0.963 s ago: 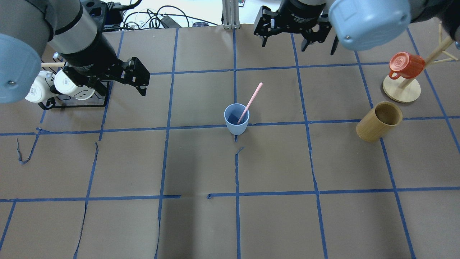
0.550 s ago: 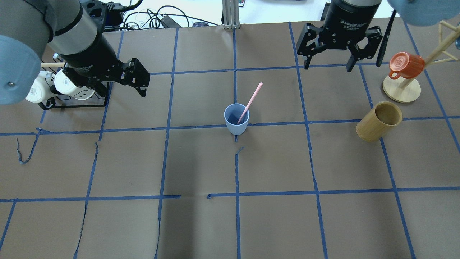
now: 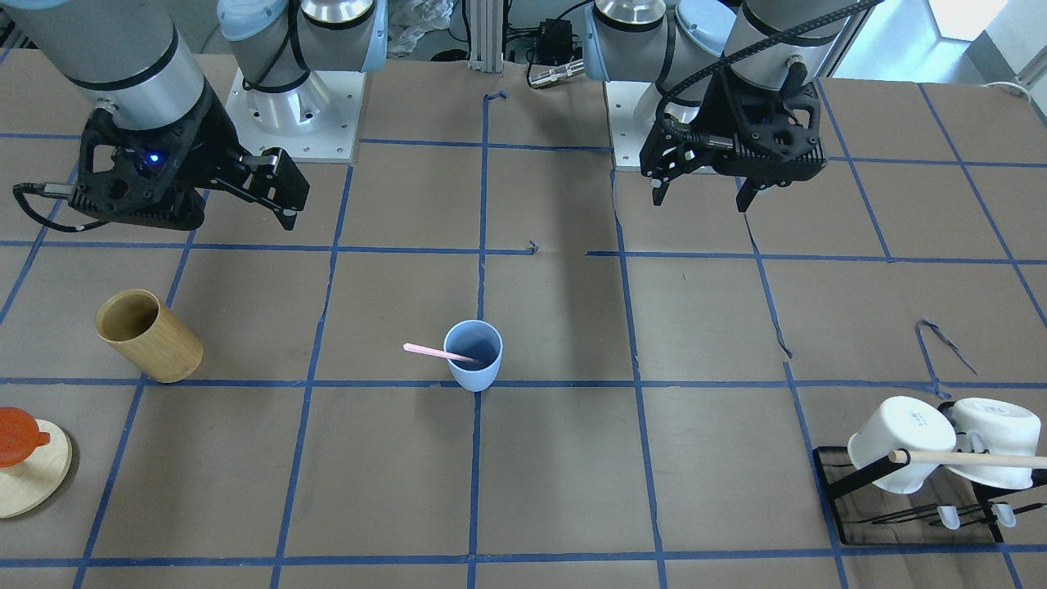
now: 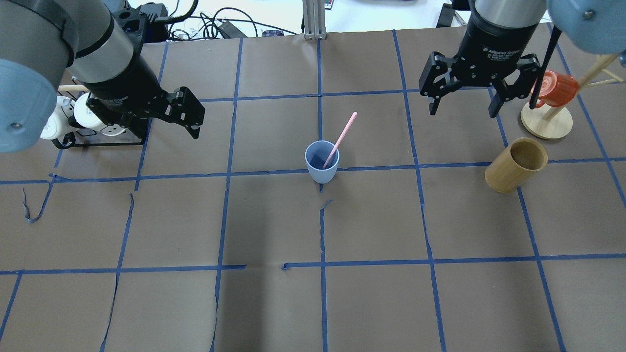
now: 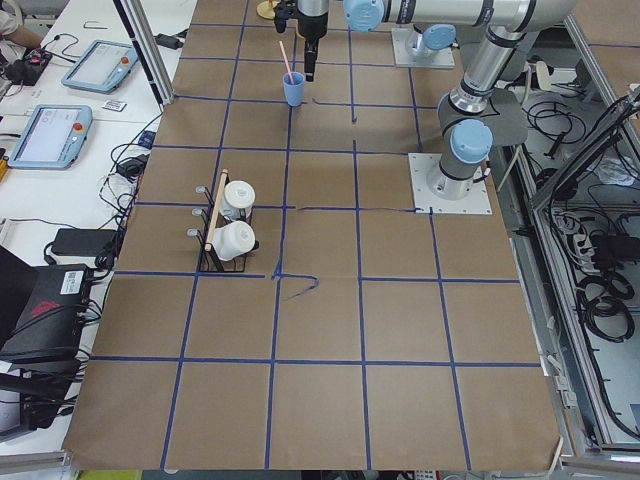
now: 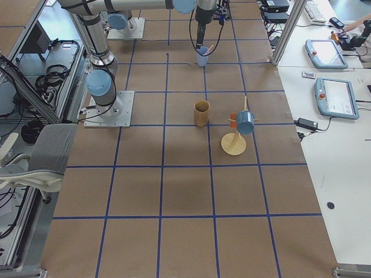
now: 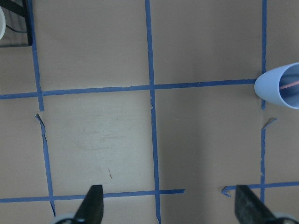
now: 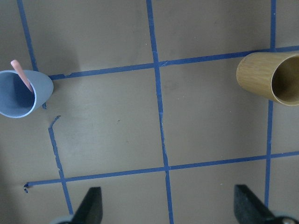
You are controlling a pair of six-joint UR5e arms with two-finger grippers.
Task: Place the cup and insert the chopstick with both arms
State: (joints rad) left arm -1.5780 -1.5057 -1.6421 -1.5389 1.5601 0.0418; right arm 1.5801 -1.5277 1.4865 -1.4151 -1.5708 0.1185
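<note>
Cup (image 4: 322,161) upright at worktop centre w/ chopstick (image 4: 345,134) inside, top end tilted twd R arm (image 4: 503,39). L arm (image 4: 112,63) & R arm: jaws apart, empty, nr robot-side edge, well apart fm cup. Task looks done; any regrasp suits R.

Chopstick (image 4: 345,131): lower end hidden inside the cup (image 4: 322,176). Left wrist view: cup cut by the right edge. Front-facing view: red mug (image 3: 15,436) cut by the left edge.

Light blue cup (image 4: 322,176), pale pink chopstick (image 4: 345,133), brown blue-gridded table (image 4: 371,220), tan cylinder (image 4: 511,171), seemingly orange-red mug (image 4: 562,88)
</note>
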